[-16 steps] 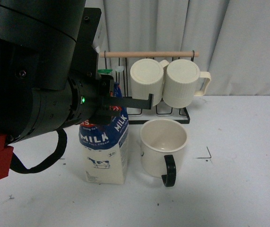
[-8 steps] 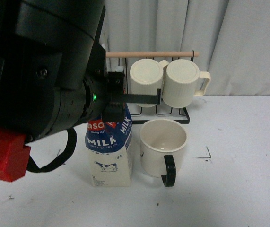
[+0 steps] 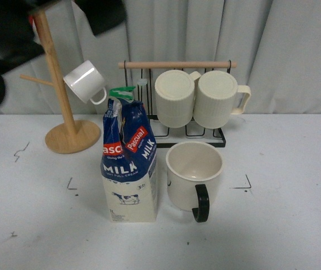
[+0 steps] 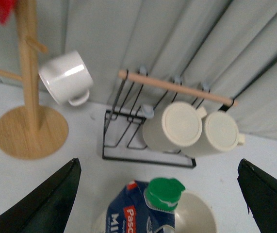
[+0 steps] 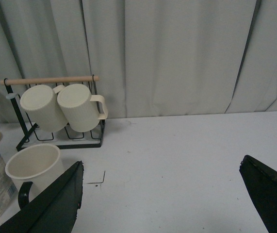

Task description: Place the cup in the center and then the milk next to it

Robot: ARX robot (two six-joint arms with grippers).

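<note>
The cup (image 3: 194, 175), a wide cream mug with a black handle, stands upright mid-table; it also shows in the right wrist view (image 5: 34, 167). The milk carton (image 3: 129, 169), dark blue top, green cap, cream base, stands upright just left of the cup, nearly touching. In the left wrist view the carton (image 4: 150, 211) is below my left gripper (image 4: 157, 199), which is open and empty, high above it. My right gripper (image 5: 161, 196) is open and empty over bare table right of the cup. In the front view only a blurred bit of the left arm shows at top left.
A black wire rack (image 3: 180, 112) with a wooden bar holds two ribbed cream mugs (image 3: 174, 97) behind the cup. A wooden mug tree (image 3: 64, 132) with a small white cup (image 3: 85, 81) stands at back left. Grey curtain behind. White table (image 3: 284, 214).
My left arm has lifted away up and to the left, mostly out of the front view, leaving the milk standing beside the cup. The mug tree is now uncovered.
</note>
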